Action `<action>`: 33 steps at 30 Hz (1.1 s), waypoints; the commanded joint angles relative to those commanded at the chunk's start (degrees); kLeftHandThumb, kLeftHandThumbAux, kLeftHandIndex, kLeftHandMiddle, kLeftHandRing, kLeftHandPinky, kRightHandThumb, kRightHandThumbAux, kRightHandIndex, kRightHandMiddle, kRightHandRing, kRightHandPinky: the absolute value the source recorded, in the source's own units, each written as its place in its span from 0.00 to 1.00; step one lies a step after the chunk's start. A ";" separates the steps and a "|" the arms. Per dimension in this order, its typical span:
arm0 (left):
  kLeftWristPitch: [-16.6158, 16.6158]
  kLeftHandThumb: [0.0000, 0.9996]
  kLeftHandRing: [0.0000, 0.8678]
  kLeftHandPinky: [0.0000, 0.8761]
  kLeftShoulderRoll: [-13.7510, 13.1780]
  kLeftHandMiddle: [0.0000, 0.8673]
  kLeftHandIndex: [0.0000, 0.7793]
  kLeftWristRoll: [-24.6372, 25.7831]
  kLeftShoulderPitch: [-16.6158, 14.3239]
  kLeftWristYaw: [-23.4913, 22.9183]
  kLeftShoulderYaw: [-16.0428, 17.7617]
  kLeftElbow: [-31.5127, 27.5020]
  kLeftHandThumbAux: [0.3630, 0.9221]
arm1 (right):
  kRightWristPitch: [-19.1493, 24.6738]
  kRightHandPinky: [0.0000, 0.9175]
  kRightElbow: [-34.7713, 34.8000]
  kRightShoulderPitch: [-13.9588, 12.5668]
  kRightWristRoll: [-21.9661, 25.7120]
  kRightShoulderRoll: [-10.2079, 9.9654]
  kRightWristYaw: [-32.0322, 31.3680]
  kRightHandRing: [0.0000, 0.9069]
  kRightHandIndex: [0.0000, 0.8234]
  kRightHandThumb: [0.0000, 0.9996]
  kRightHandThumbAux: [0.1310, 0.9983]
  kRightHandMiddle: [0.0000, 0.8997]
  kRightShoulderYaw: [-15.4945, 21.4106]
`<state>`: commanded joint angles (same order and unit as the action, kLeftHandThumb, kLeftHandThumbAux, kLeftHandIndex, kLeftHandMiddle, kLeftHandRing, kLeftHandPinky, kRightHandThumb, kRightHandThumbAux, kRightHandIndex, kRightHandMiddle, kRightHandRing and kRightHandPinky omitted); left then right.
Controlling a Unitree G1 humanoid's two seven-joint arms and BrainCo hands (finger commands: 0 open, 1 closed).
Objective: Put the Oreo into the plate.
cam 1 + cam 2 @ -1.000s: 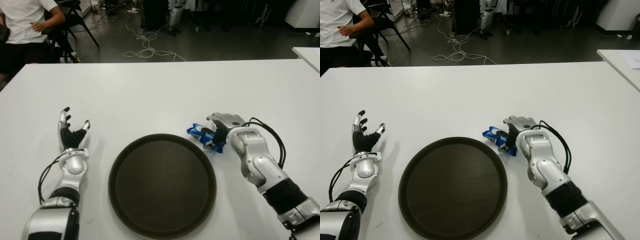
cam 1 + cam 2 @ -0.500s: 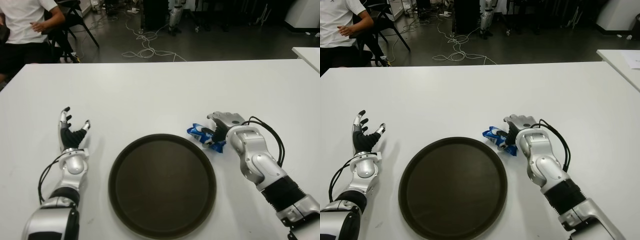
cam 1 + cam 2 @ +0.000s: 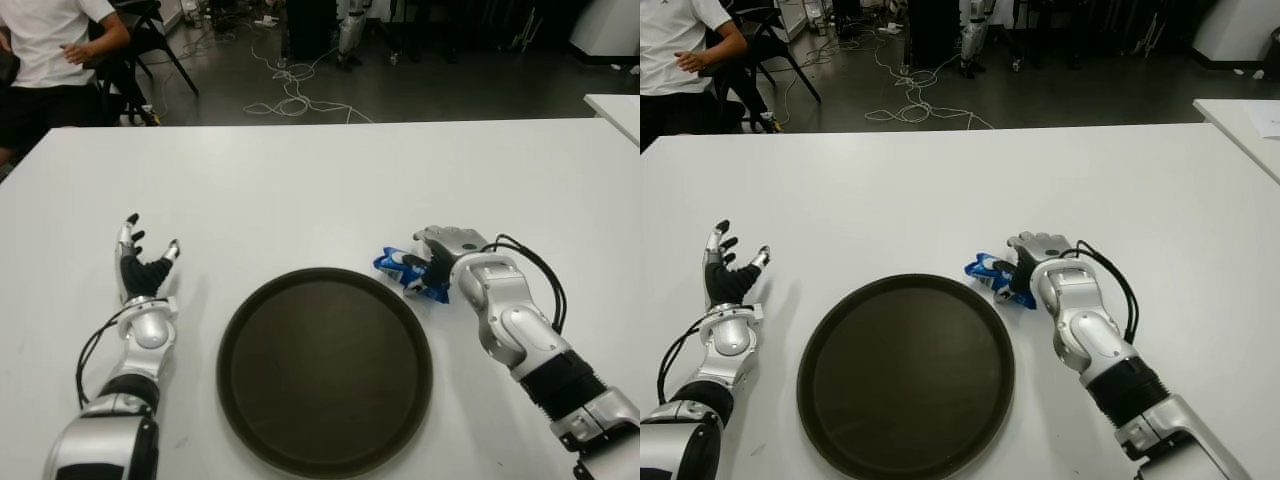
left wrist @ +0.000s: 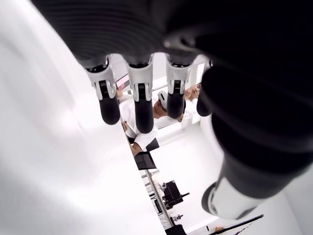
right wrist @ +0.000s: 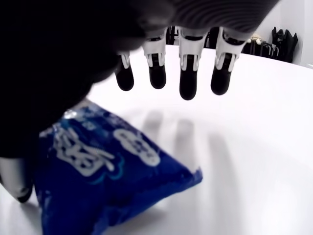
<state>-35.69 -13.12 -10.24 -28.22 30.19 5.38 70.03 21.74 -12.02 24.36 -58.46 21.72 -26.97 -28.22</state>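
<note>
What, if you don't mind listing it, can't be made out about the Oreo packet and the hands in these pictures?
- Oreo packet: in both eye views the right hand covers its far end, so contact there is hidden.
- Right wrist view: the dark palm blocks one side of the packet; whether the thumb grips it cannot be told.
- Packet print: blurred in the right wrist view, too small in the eye views.
- Left hand, left of the plate: contact with the table unclear.

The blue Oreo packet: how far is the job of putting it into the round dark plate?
Done: the right hand has reached the blue Oreo packet, which lies on the white table just beside the rim of the round dark plate. In hand: its wrist view shows the fingers extended above the packet, not closed. Left: grasping, lifting and placing it. The left hand shows open left of the plate.
</note>
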 joint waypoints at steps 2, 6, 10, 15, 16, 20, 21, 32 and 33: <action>0.00 0.06 0.13 0.14 0.00 0.11 0.11 -0.02 0.02 -0.01 -0.02 -0.02 0.78 | -0.05 0.18 0.12 0.01 0.10 0.06 -0.40 0.14 0.07 0.00 0.45 0.14 -0.01; 0.10 0.08 0.12 0.14 0.07 0.11 0.12 0.06 -0.01 0.25 0.09 -0.02 0.80 | -0.55 0.17 -0.15 0.73 1.37 0.31 -4.20 0.14 0.07 0.00 0.45 0.14 -0.25; 0.11 0.09 0.12 0.13 0.16 0.11 0.12 0.21 -0.06 0.21 0.20 0.00 0.80 | -1.60 0.16 -0.61 1.37 2.66 0.78 -6.49 0.14 0.08 0.00 0.45 0.15 -0.43; 0.17 0.08 0.12 0.14 0.24 0.11 0.11 0.32 -0.17 0.17 0.30 -0.01 0.79 | -4.09 0.18 -1.35 2.18 4.36 1.70 -8.12 0.16 0.08 0.00 0.43 0.17 -0.78; 0.21 0.08 0.12 0.14 0.24 0.11 0.11 0.31 -0.20 0.21 0.29 -0.01 0.78 | -4.94 0.19 -1.58 2.40 4.79 1.99 -8.33 0.17 0.09 0.00 0.42 0.18 -0.94; 0.41 0.07 0.12 0.14 0.24 0.10 0.11 0.30 -0.31 0.21 0.26 0.05 0.77 | -6.87 0.19 -1.87 3.06 5.88 2.63 -9.35 0.19 0.09 0.00 0.41 0.20 -1.23; 0.42 0.07 0.12 0.14 0.25 0.10 0.11 0.32 -0.31 0.18 0.27 0.05 0.77 | -7.08 0.20 -1.90 3.13 6.02 2.70 -9.43 0.19 0.09 0.00 0.41 0.20 -1.25; 0.26 0.09 0.12 0.13 0.18 0.11 0.12 0.06 -0.21 0.23 0.04 -0.08 0.78 | -7.76 0.23 -2.21 2.96 7.04 2.88 -7.90 0.24 0.09 0.00 0.42 0.23 -0.99; 0.23 0.09 0.12 0.13 0.19 0.11 0.12 0.05 -0.21 0.23 0.04 -0.08 0.78 | -7.76 0.23 -2.42 3.07 7.05 2.87 -7.88 0.24 0.09 0.00 0.42 0.23 -1.07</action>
<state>-35.45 -12.93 -10.18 -28.43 30.41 5.42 69.95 13.98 -14.44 27.44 -51.41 24.58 -34.84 -29.29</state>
